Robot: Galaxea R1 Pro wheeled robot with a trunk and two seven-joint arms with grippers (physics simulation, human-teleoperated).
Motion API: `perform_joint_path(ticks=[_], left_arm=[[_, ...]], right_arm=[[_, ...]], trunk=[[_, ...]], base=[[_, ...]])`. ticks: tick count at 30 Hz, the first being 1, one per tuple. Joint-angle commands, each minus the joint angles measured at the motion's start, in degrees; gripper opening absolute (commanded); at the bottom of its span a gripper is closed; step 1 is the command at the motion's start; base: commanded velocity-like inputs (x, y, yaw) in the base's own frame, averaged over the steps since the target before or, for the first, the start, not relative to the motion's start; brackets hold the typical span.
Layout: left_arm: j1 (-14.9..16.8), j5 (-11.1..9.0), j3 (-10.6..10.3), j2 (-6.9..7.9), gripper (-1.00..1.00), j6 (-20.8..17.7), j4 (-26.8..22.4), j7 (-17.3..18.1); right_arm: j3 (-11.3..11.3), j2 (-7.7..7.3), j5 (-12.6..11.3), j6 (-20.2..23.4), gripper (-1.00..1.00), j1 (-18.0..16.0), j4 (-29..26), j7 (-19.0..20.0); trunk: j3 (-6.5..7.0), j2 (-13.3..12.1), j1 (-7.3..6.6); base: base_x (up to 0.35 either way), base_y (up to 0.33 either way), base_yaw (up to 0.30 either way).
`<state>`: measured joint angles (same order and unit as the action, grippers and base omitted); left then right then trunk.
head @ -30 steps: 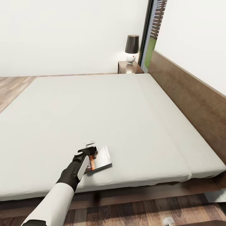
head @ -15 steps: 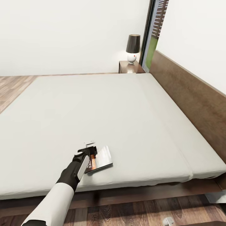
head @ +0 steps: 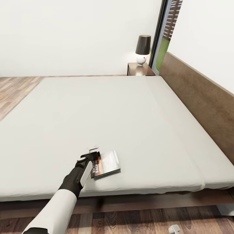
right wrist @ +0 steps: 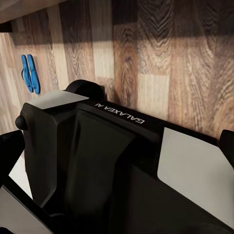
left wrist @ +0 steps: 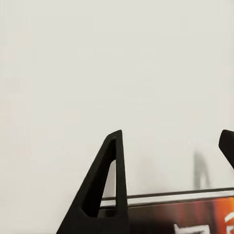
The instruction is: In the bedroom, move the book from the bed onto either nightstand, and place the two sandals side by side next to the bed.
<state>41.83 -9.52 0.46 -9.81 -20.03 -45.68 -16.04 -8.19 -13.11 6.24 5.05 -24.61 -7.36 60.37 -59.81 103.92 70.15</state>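
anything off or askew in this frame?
Mostly tidy. The book lies askew near the bed's front edge, left gripper over it, fingers apart. The sandals sit paired on the floor. Nightstand holds just a lamp.

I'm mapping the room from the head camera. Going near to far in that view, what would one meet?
Wood-plank floor → bed frame → left gripper at the book → open mattress → nightstand bearing the lamp.
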Motion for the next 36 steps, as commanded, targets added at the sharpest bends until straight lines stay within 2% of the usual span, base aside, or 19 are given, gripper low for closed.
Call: perform_joint_path(ticks=[1,11,16,27,32,36], left_arm=[[0.0,-1.0,0.1,-0.03,1.00,-0.4,0.2,-0.3],[0.0,-1.1,0.0,-0.03,1.00,-0.5,0.2,-0.3],[0.0,-1.1,0.0,-0.03,1.00,-0.5,0.2,-0.3],[0.0,-1.1,0.0,-0.03,1.00,-0.5,0.2,-0.3],[0.0,-1.1,0.0,-0.03,1.00,-0.5,0.2,-0.3],[0.0,-1.1,0.0,-0.03,1.00,-0.5,0.2,-0.3]], right_arm=[[-0.5,0.01,0.5,0.5,1.00,0.0,-0.1,0.3],[-0.5,0.01,0.5,0.5,1.00,0.0,-0.1,0.4],[-0.5,0.00,0.5,0.5,1.00,0.0,-0.1,0.4],[-0.5,0.01,0.5,0.5,1.00,0.0,-0.1,0.4],[-0.5,0.01,0.5,0.5,1.00,0.0,-0.1,0.4],[-0.5,0.01,0.5,0.5,1.00,0.0,-0.1,0.4]], trunk=[[-0.05,0.0,0.00],[-0.05,0.0,0.00],[0.85,-2.0,-1.10],[0.85,-2.0,-1.10],[1.74,-4.0,-2.20],[1.74,-4.0,-2.20]], base=[[0.000,0.000,0.007],[0.000,0.000,0.001],[0.000,0.000,0.000],[0.000,0.000,0.000],[0.000,0.000,0.000],[0.000,0.000,0.000]])
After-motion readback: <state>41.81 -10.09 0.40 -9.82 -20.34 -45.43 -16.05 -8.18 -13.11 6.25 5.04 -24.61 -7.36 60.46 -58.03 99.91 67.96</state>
